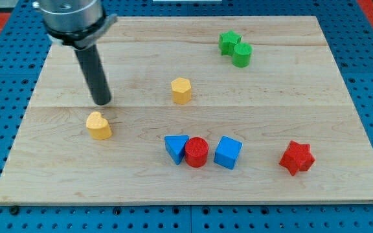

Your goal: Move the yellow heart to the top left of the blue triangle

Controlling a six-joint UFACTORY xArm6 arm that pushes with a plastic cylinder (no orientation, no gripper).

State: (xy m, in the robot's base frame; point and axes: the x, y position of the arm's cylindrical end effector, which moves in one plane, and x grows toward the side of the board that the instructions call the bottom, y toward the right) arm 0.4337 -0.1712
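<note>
End effector: a bare rod with no jaws, so nothing can spread, close or pinch. My tip [101, 101] sits on the bench [57, 175] and holds nothing.

Yellow heart [98, 125]: just below my tip, toward the view's bottom, near it but apart. From the top side, a push would send the heart toward the view's bottom, not toward the goal.

Blue triangle [175, 148]: well to the view's right of my tip and lower, its right face touching the red cylinder [197, 153].

Goal spot: the bare wood up and left of the triangle, to the lower right of my tip. The heart lies to the view's left of it.

Likely next need: I judge the tip must get to the heart's left side to drive it rightward.

Blue cube [228, 153]: just beyond the red cylinder, farther right; the row could be disturbed if the heart overshoots.

Yellow hexagon [181, 90]: to my tip's right, slightly higher, above the goal spot and probably clear of the path.

Red star [296, 158], green blocks [236, 49]: far right, uninvolved.
</note>
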